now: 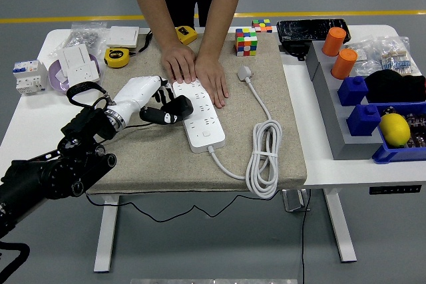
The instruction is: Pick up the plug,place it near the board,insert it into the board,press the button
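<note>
- No brand, label or other writing can be read anywhere; whatever print is carried by the objects is too small.
- A tape measure (117,57) and white boxes (78,62) are seen at the table's (30,124) far left; a colour cube (245,42) stands on the mat (279,144), with orange cylinders (338,52), blue bins (373,121) and a lemon (394,129) on the right.
- The far end of the power strip (200,115) is pressed down by a person's two hands (196,71).
- The strip is white and long, with rows of sockets and a round button near its close end.
- Its white plug (245,72) is seen lying loose on the mat, right of the strip, its cord (263,157) coiled below.
- The left hand (160,103) is held at the strip's left edge, black fingers (174,109) curled, gripping a black plug.
</note>
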`<state>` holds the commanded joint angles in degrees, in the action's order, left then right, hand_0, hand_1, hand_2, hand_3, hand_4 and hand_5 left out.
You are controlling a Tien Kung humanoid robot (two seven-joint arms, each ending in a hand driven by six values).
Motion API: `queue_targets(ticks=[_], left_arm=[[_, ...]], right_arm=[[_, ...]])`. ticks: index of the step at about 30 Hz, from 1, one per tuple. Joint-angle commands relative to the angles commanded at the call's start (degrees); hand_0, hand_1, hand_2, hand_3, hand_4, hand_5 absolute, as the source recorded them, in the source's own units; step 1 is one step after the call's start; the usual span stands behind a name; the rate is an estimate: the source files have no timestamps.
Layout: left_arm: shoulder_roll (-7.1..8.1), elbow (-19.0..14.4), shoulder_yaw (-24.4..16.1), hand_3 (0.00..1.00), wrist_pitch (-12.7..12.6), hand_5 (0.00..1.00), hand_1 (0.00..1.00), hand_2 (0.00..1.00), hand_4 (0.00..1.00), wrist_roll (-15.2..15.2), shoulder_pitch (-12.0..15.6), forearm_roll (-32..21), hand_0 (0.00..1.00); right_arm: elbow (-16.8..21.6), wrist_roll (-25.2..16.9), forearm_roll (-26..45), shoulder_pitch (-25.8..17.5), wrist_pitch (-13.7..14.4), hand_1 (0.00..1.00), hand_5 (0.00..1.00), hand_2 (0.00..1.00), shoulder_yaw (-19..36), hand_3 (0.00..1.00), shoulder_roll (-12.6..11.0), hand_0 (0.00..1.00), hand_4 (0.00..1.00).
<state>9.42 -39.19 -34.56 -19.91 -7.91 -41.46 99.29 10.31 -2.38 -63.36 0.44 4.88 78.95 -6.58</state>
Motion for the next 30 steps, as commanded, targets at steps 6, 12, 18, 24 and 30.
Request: queue_targets(ticks=[6, 12, 18, 24, 30], left_arm=[[0.15, -0.02, 0.27, 0.362, 0.08, 0.125, 0.433, 0.354, 0.584, 0.10, 0.02, 0.57, 0.459], [0.50, -0.15, 0.76, 0.361, 0.33, 0.126, 0.437, 0.355, 0.584, 0.20, 0.10, 1.29, 0.462], [0.75, -0.13, 1.25, 0.362, 0.44, 0.125, 0.442, 0.356, 0.584, 0.28, 0.21, 1.70, 0.463], [0.91, -0.19, 1.68, 0.365, 0.54, 0.127, 0.448, 0.360, 0.585, 0.31, 0.34, 1.96, 0.465], [0.99, -0.34, 1.77, 0.384, 1.05, 0.130, 0.469, 0.401, 0.593, 0.28, 0.36, 1.87, 0.471]], right_arm=[[0.00, -0.02, 0.11, -0.02, 0.00, 0.899, 0.949, 0.848, -0.03, 0.875, -0.03, 0.962, 0.998], [0.00, -0.02, 0.28, -0.10, -0.03, 0.899, 0.952, 0.849, -0.10, 0.875, 0.00, 0.962, 0.998], [0.00, -0.03, 0.42, -0.22, -0.04, 0.899, 0.953, 0.849, -0.18, 0.874, -0.02, 0.960, 0.998], [0.00, -0.04, 0.51, -0.31, -0.06, 0.899, 0.955, 0.848, -0.23, 0.875, -0.05, 0.961, 0.998], [0.00, -0.02, 0.56, -0.44, -0.14, 0.899, 0.955, 0.848, -0.26, 0.874, -0.04, 0.961, 0.998]])
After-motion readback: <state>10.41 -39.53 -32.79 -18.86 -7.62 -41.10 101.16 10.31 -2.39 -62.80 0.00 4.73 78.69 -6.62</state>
